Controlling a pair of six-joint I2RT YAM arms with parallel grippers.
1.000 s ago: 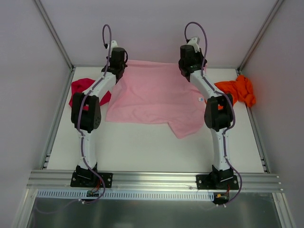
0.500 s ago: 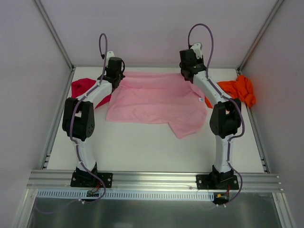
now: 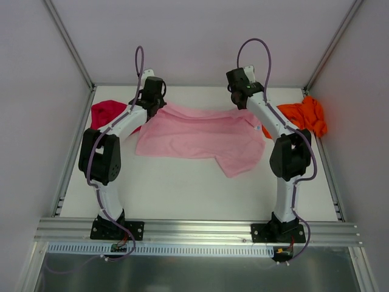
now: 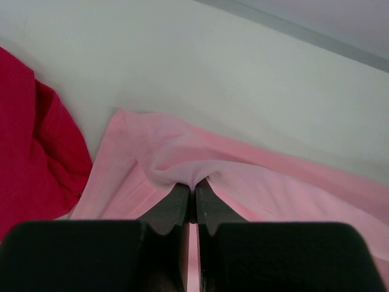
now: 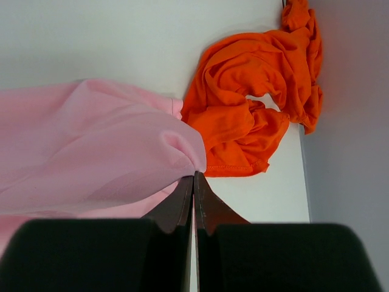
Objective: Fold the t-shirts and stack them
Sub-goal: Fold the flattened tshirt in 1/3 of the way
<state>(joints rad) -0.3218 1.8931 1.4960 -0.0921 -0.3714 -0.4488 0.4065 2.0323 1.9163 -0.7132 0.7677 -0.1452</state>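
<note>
- Left wrist view: left fingers are clamping shut on a far corner of the pink t-shirt. The magenta-red t-shirt is lying just beside it, toward the left edge of the surface.
- Right fingers are pinching the other far corner. The orange t-shirt is sitting bunched just beside it, at the far-right corner.
- Judgement: both corners are needing a level, matched pull toward the near edge, keeping the cloth taut and clear of its neighbours.

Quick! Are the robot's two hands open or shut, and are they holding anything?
Left gripper: shut on the pink t-shirt.
Right gripper: shut on the pink t-shirt too.
</note>
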